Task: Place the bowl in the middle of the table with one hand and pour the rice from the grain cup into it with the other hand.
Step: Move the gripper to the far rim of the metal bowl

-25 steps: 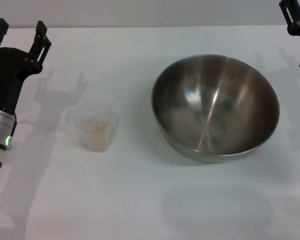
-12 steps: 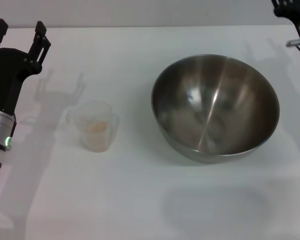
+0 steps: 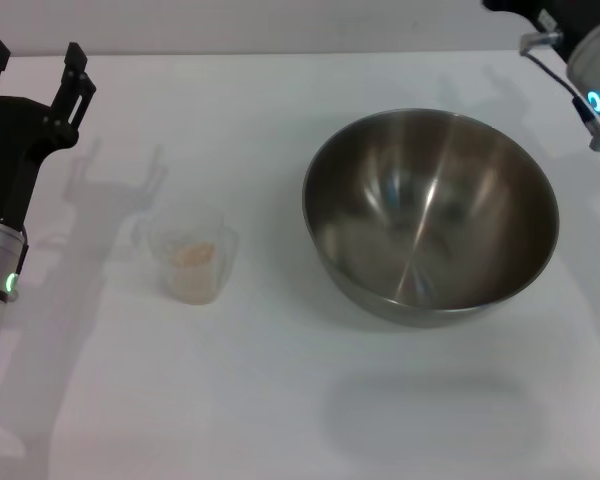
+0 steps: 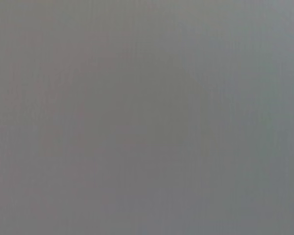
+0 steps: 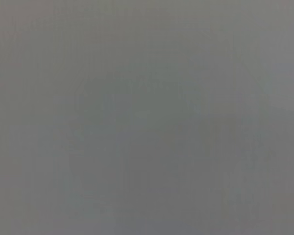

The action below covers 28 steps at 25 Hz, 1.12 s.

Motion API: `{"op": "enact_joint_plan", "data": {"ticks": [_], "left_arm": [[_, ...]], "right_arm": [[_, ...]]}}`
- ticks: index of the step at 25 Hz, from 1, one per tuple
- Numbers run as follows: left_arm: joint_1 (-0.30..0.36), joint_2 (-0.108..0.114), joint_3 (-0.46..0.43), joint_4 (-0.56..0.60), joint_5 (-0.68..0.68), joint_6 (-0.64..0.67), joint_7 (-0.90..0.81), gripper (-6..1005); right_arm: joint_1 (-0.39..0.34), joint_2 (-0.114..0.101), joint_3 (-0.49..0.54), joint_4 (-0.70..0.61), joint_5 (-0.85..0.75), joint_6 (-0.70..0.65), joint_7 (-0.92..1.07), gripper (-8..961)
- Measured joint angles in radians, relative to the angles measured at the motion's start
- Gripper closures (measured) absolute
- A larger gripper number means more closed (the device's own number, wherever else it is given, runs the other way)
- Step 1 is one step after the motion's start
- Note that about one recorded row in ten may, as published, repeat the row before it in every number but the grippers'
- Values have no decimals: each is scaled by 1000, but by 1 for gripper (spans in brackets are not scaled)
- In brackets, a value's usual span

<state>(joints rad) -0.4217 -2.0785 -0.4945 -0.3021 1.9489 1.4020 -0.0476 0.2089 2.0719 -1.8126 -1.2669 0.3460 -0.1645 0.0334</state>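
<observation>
The big steel bowl [image 3: 430, 215] stands empty on the white table [image 3: 280, 400], right of centre. Left of it is the small clear grain cup [image 3: 192, 240], upright, with pale rice [image 3: 193, 256] in its bottom. My left gripper [image 3: 35, 62] hovers open at the far left edge, behind and left of the cup, holding nothing. My right arm's wrist [image 3: 592, 55] reaches in at the top right corner, behind the bowl's right rim; its black gripper runs off the top edge. Both wrist views show only flat grey.
The back edge of the table [image 3: 280, 52] runs along the top of the head view. Bare tabletop lies in front of the bowl and cup and between them.
The right arm has swung left and further into view at the top right, so its silver wrist now shows. The left gripper has drifted slightly left. Bowl and cup have not moved.
</observation>
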Motion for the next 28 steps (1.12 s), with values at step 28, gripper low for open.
{"op": "enact_joint_plan", "data": {"ticks": [28], "left_arm": [[3, 3, -33, 5, -6, 1, 1, 184]], "right_arm": [[250, 3, 440, -324, 54, 1585, -134, 296]]}}
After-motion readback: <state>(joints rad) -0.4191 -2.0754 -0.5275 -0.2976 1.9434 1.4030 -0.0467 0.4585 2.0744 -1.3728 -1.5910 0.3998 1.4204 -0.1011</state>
